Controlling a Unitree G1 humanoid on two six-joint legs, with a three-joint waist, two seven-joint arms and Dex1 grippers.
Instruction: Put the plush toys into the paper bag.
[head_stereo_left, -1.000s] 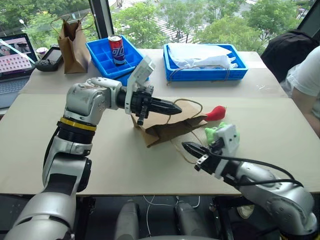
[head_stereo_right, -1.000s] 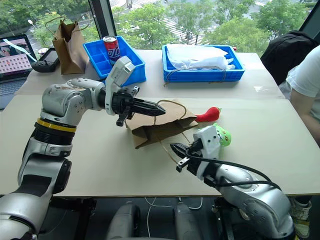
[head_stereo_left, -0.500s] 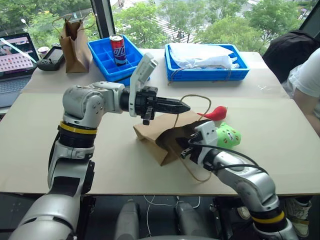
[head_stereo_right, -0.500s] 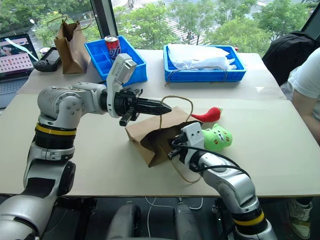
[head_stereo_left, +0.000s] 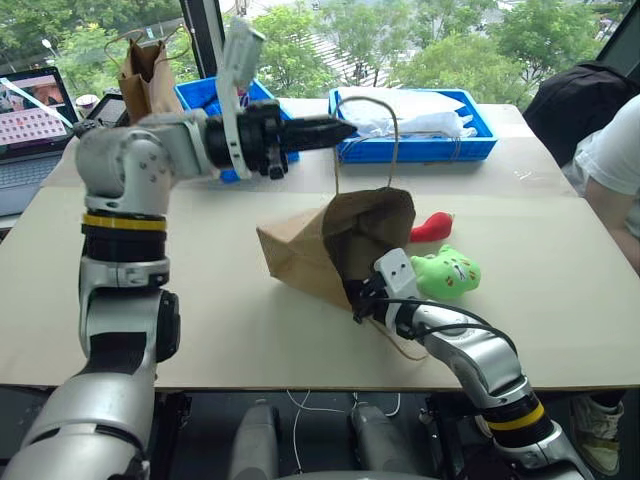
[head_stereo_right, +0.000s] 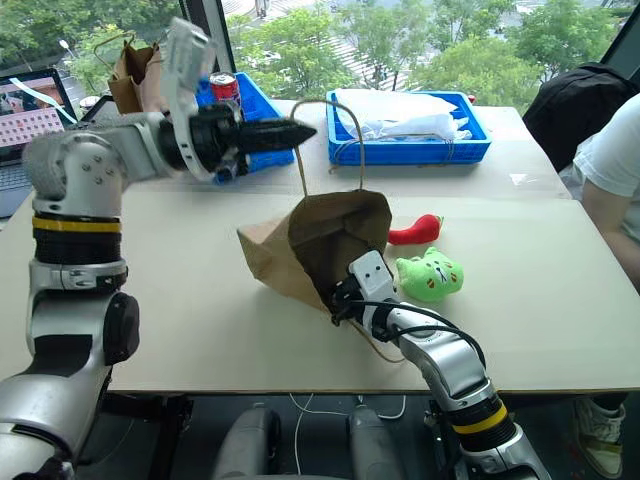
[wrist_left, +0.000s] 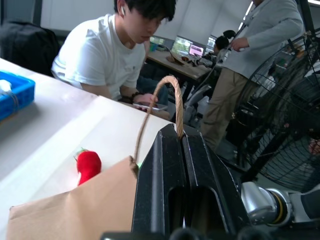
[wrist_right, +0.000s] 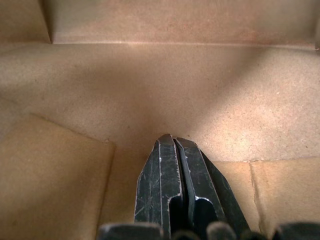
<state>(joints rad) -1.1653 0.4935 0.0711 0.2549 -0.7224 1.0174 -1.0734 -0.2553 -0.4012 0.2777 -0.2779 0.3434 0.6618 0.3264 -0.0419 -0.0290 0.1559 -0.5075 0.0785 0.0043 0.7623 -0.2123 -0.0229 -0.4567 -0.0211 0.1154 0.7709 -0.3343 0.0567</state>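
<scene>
Left gripper (wrist_left: 181, 136) clamped on twine handle (wrist_left: 155, 102) | right gripper (wrist_right: 175, 142) closed, inside paper bag (head_stereo_left: 330, 245)

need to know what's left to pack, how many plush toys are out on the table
2. The red chili plush toy lies just right of the paper bag; the green plush toy sits in front of it. Any inside the bag would be hidden.

Brown paper bag (head_stereo_left: 300, 250) tilted, mouth open, one twine handle raised; red chili plush (head_stereo_left: 432, 225) and green plush (head_stereo_left: 447, 272) just beside it
</scene>
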